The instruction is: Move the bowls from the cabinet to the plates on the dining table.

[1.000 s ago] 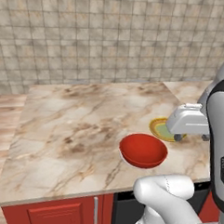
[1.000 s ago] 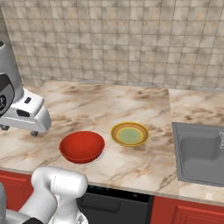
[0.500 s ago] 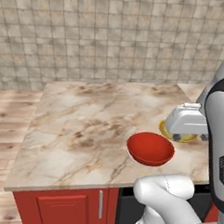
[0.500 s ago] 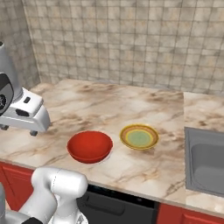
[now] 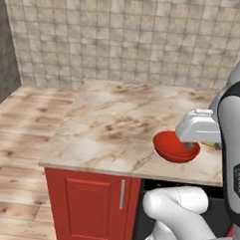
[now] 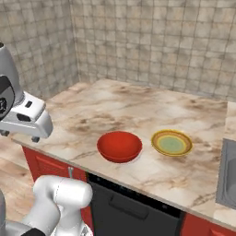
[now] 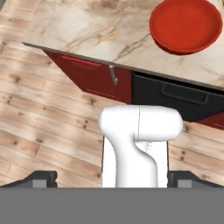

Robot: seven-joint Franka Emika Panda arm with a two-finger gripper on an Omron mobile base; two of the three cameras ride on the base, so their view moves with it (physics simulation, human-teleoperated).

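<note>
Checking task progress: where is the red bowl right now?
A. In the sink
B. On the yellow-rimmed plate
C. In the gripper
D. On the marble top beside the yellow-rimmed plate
D: the red bowl sits on the marble top, apart from the yellow-rimmed plate, which lies bare.

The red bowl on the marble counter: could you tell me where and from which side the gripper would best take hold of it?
Probably by the rim, from above. The red bowl sits upright and open on the dining table, too wide to span, so one finger inside and one outside the thin wall suits. Take the side away from the yellow-rimmed plate, which lies close beside it.
</note>
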